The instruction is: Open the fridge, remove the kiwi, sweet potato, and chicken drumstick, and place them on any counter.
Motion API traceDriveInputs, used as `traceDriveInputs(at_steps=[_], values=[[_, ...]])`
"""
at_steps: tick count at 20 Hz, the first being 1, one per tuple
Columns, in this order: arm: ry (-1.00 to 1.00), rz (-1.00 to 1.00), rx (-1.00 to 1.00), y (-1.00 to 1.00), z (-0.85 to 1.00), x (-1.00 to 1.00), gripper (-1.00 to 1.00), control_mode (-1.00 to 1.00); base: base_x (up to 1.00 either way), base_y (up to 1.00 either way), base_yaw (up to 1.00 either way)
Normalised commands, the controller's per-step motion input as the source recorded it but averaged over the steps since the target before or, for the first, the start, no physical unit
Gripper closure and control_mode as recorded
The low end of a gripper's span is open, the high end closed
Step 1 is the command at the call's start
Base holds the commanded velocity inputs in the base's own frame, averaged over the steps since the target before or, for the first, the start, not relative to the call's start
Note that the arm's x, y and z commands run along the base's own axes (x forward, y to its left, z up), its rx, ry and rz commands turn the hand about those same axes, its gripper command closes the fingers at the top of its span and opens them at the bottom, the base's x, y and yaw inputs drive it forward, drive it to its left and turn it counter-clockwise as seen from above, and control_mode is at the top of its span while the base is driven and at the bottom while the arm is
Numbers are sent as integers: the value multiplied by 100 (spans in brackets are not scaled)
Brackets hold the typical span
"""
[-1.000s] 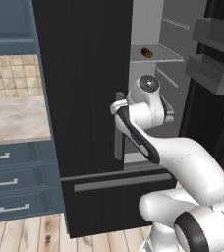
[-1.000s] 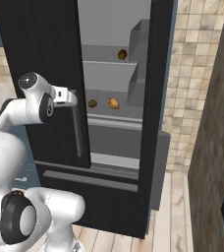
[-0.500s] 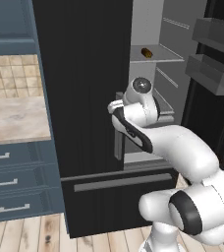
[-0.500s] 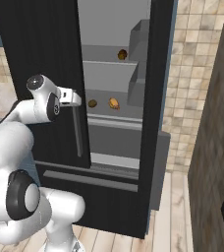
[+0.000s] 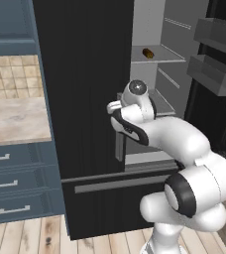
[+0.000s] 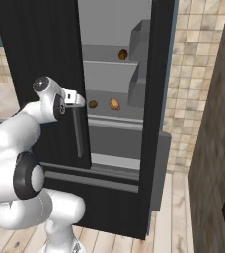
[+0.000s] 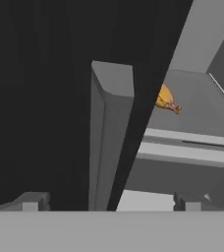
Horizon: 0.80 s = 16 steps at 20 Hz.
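Note:
The black fridge [image 5: 85, 74] has its left door shut and its right door [image 6: 159, 99] swung open on the grey shelves. The sweet potato [image 5: 147, 52] [image 6: 123, 54] lies on the upper shelf. On the shelf below sit the kiwi [image 6: 92, 104] and the chicken drumstick [image 6: 114, 103] [image 7: 165, 100]. My gripper [image 6: 77, 99] [image 7: 111, 204] is open, close to the top of the left door's grey handle [image 6: 78, 131] [image 7: 109, 142]. That handle stands between the spread fingertips [image 7: 33, 201], untouched as far as I can tell. The counter [image 5: 13, 121] lies left of the fridge.
Blue-grey drawers [image 5: 6, 183] sit under the counter, with a blue cabinet [image 5: 8, 25] above. The open door's bins [image 5: 214, 74] jut out at the right. A grey drawer bar [image 5: 115, 184] crosses the fridge's lower front. A tiled wall [image 6: 193, 74] stands right of the fridge.
The hand has crept a little closer to the shut left door's handle, and the forearm has swung round behind it. The jaws stay wide.

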Motion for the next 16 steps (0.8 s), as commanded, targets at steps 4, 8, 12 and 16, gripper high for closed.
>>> traceDriveInputs(at_steps=[4, 8, 12, 16], values=[[0, -1, 0, 0, -14, 32, -100, -100, 0, 0, 0], [0, -1, 0, 0, -15, 30, -100, -100, 0, 0, 0], [0, -1, 0, 0, -19, 29, -100, -100, 0, 0, 0], [0, -1, 0, 1, -21, 32, -100, -100, 0, 0, 0]])
